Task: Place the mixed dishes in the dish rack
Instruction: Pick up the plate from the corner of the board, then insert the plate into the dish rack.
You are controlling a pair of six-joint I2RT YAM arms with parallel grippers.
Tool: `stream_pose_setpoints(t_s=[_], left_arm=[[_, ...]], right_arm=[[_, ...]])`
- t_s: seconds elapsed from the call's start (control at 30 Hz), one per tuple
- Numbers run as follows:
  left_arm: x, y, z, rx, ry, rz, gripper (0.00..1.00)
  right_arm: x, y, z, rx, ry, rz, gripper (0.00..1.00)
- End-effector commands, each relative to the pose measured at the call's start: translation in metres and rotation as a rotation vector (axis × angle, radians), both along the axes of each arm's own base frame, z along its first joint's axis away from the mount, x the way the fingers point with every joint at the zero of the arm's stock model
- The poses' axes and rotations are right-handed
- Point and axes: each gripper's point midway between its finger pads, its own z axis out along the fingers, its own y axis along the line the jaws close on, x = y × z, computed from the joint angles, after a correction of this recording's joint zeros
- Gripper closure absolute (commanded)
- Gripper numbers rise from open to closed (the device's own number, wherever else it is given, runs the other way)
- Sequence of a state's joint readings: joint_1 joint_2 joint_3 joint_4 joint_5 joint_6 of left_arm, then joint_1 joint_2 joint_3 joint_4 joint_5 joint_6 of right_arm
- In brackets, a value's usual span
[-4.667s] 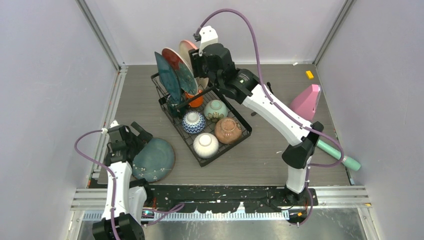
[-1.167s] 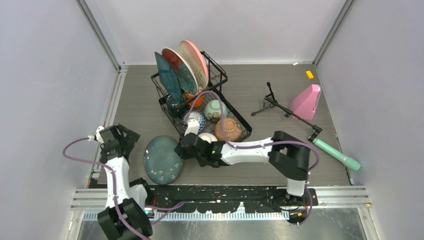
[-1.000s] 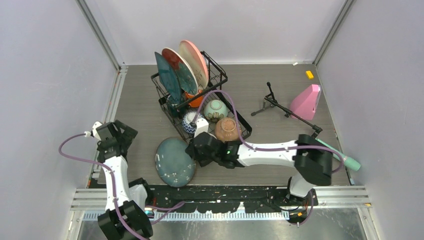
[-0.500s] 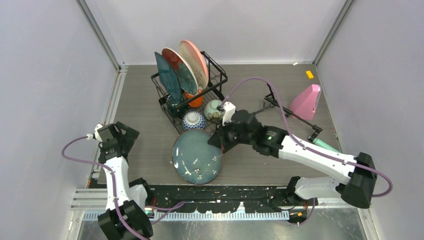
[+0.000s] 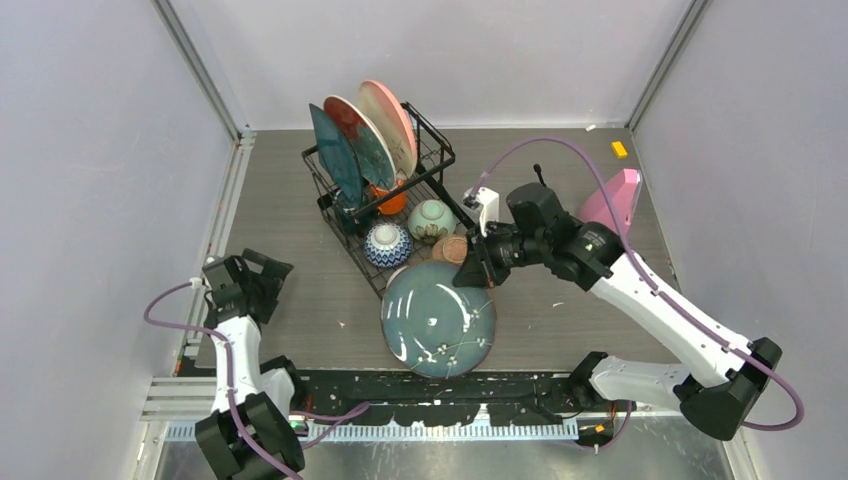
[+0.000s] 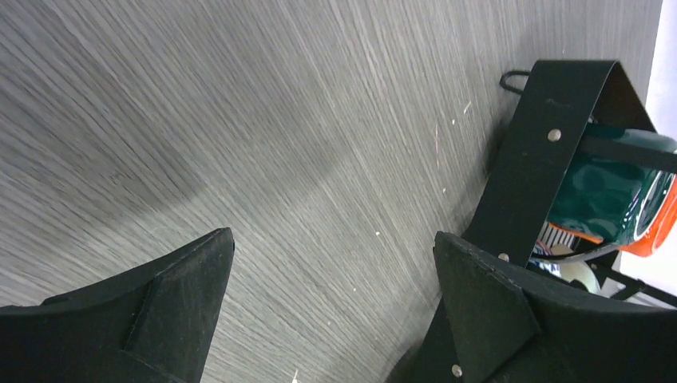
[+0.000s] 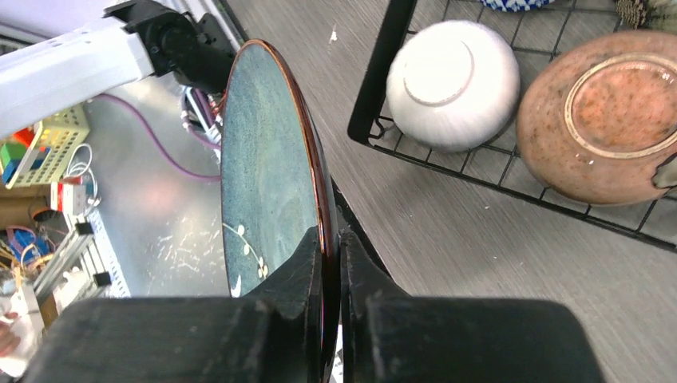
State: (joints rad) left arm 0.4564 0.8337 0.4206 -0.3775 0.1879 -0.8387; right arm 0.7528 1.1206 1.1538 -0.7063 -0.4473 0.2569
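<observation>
My right gripper [image 5: 472,272] is shut on the rim of a dark teal plate [image 5: 438,318] and holds it lifted over the near end of the dish rack [image 5: 345,225]. In the right wrist view the plate [image 7: 263,159] stands edge-on between the fingers [image 7: 315,255], with a white bowl [image 7: 451,84] and a tan bowl [image 7: 607,112] lying upside down in the rack below. Teal [image 5: 335,155], reddish [image 5: 358,140] and pink [image 5: 388,112] plates stand in the slots. My left gripper [image 5: 255,275] hangs open and empty over bare table at the left.
An orange mug [image 5: 392,200], a mint bowl [image 5: 431,220] and a blue-patterned bowl [image 5: 386,243] sit in the rack. A pink wedge [image 5: 612,203] and a small yellow block [image 5: 619,150] lie at the back right. Walls close in on three sides.
The right arm has carried the teal plate from the table's left front to the right and up, over the rack's near end. The left gripper stays open and has drifted slightly nearer.
</observation>
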Motion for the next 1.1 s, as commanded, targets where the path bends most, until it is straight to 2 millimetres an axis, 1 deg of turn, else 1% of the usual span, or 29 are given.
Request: stream_pose_setpoints(t_s=[0.0, 0.07, 0.1, 0.13, 0.17, 0.2, 0.23, 0.27, 0.3, 0.33, 0.37, 0.4, 0.43, 0.47, 0.5, 0.53, 0.6, 0.63, 0.67, 0.7, 0.73, 0.77, 0.8, 0.83, 0.87, 0.9, 1.0, 1.03, 1.07], left_arm=[[0.013, -0.016, 0.014, -0.049, -0.099, -0.082, 0.0], [0.015, -0.02, 0.02, -0.044, -0.127, -0.115, 0.0], [0.016, -0.022, 0.022, -0.043, -0.141, -0.127, 0.0], [0.017, -0.023, 0.024, -0.044, -0.153, -0.137, 0.0], [0.018, -0.025, 0.025, -0.047, -0.16, -0.146, 0.0], [0.018, -0.027, 0.025, -0.048, -0.163, -0.154, 0.0], [0.018, -0.028, 0.026, -0.051, -0.165, -0.156, 0.0], [0.018, -0.029, 0.025, -0.054, -0.167, -0.157, 0.0], [0.018, -0.03, 0.024, -0.059, -0.168, -0.158, 0.0], [0.019, -0.03, 0.023, -0.062, -0.17, -0.154, 0.0], [0.018, -0.03, 0.022, -0.065, -0.171, -0.151, 0.0], [0.018, -0.03, 0.019, -0.069, -0.171, -0.148, 0.0], [0.018, -0.03, 0.018, -0.074, -0.169, -0.145, 0.0], [0.017, -0.031, 0.016, -0.078, -0.166, -0.143, 0.0], [0.017, -0.032, 0.015, -0.079, -0.166, -0.145, 0.0], [0.017, -0.031, 0.015, -0.077, -0.166, -0.146, 0.0], [0.017, -0.031, 0.015, -0.066, -0.17, -0.152, 0.0], [0.017, -0.031, 0.015, -0.062, -0.17, -0.156, 0.0], [0.017, -0.031, 0.016, -0.059, -0.172, -0.16, 0.0], [0.018, -0.032, 0.016, -0.056, -0.175, -0.168, 0.0], [0.018, -0.033, 0.018, -0.056, -0.179, -0.179, 0.0], [0.018, -0.034, 0.019, -0.05, -0.184, -0.189, 0.0], [0.019, -0.034, 0.021, -0.045, -0.188, -0.199, 0.0], [0.02, -0.036, 0.022, -0.041, -0.198, -0.212, 0.0], [0.022, -0.038, 0.024, -0.039, -0.212, -0.231, 0.0], [0.023, -0.04, 0.024, -0.037, -0.222, -0.25, 0.0], [0.023, -0.044, 0.021, -0.055, -0.225, -0.273, 0.0], [0.023, -0.045, 0.02, -0.054, -0.229, -0.278, 0.0], [0.024, -0.044, 0.02, -0.045, -0.229, -0.282, 0.0]], right_arm=[[-0.019, 0.001, 0.068, 0.14, -0.072, 0.188, 1.0], [-0.012, -0.004, 0.072, 0.124, -0.099, 0.181, 1.0], [-0.002, -0.009, 0.072, 0.098, -0.125, 0.137, 1.0], [0.002, -0.013, 0.075, 0.086, -0.137, 0.112, 1.0], [0.012, -0.02, 0.079, 0.069, -0.167, 0.07, 1.0], [0.016, -0.025, 0.081, 0.059, -0.176, 0.042, 1.0], [0.027, -0.033, 0.087, 0.047, -0.202, -0.02, 1.0], [0.033, -0.04, 0.093, 0.046, -0.228, -0.062, 1.0], [0.046, -0.05, 0.098, 0.015, -0.269, -0.151, 1.0], [0.061, -0.065, 0.101, -0.03, -0.315, -0.253, 1.0], [0.068, -0.073, 0.109, -0.044, -0.346, -0.307, 1.0], [0.082, -0.089, 0.113, -0.096, -0.388, -0.413, 1.0], [0.089, -0.097, 0.122, -0.107, -0.421, -0.465, 1.0], [0.099, -0.112, 0.128, -0.145, -0.457, -0.549, 1.0], [0.103, -0.117, 0.144, -0.132, -0.492, -0.592, 1.0], [0.109, -0.127, 0.152, -0.139, -0.516, -0.662, 1.0], [0.116, -0.137, 0.191, -0.079, -0.595, -0.756, 1.0], [0.123, -0.137, 0.2, -0.067, -0.613, -0.778, 1.0], [0.124, -0.143, 0.22, -0.04, -0.65, -0.822, 1.0], [0.132, -0.144, 0.224, -0.052, -0.658, -0.846, 1.0], [0.133, -0.146, 0.24, -0.03, -0.686, -0.864, 1.0], [0.143, -0.144, 0.24, -0.047, -0.687, -0.88, 1.0], [0.146, -0.144, 0.255, -0.017, -0.717, -0.897, 1.0], [0.155, -0.14, 0.255, -0.022, -0.719, -0.904, 1.0], [0.165, -0.135, 0.263, 0.009, -0.737, -0.919, 1.0], [0.169, -0.131, 0.266, 0.029, -0.741, -0.921, 1.0], [0.193, -0.11, 0.28, 0.096, -0.767, -0.912, 1.0], [0.198, -0.107, 0.282, 0.096, -0.771, -0.911, 1.0], [0.209, -0.101, 0.285, 0.089, -0.771, -0.91, 1.0]])
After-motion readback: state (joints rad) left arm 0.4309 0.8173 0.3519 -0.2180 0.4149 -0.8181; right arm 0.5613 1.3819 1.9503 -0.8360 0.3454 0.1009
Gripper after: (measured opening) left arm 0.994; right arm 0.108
